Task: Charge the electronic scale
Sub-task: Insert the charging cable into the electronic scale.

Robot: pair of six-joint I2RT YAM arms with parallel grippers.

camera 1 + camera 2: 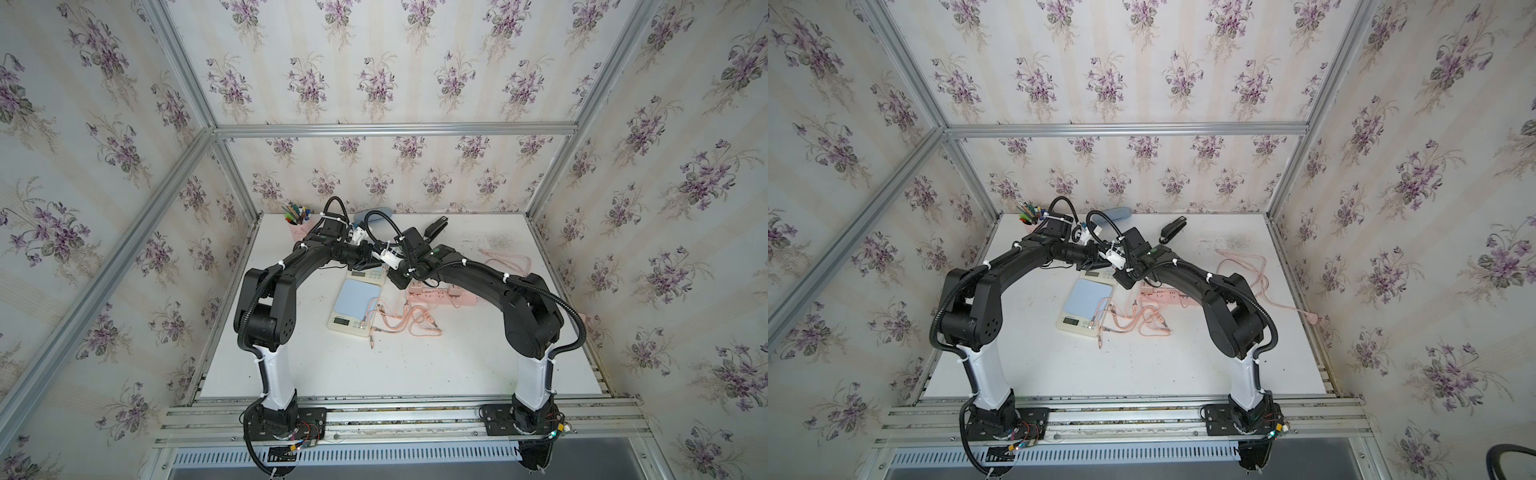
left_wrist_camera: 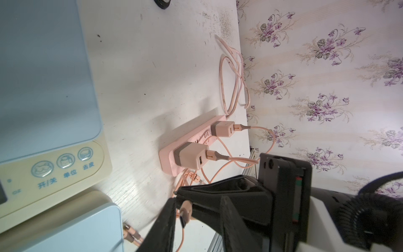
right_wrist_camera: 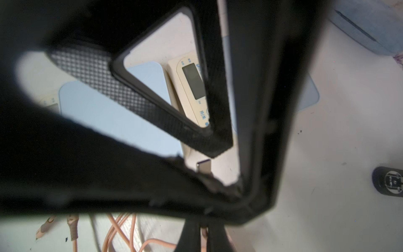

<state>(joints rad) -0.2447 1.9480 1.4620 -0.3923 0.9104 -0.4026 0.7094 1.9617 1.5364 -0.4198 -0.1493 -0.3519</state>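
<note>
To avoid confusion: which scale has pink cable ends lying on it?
The front scale, fully in view: cable ends cross its edge; the rear scale shows none.

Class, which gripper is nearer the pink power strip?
Right. The right gripper hangs just beside one end of the power strip; the left gripper is farther off, above the far scale.

The cream plastic electronic scale (image 2: pixel 50 98) looks smooth, its blue top matt. The white wood-grain worktop (image 2: pixel 152 76) is scuffed and speckled.
</note>
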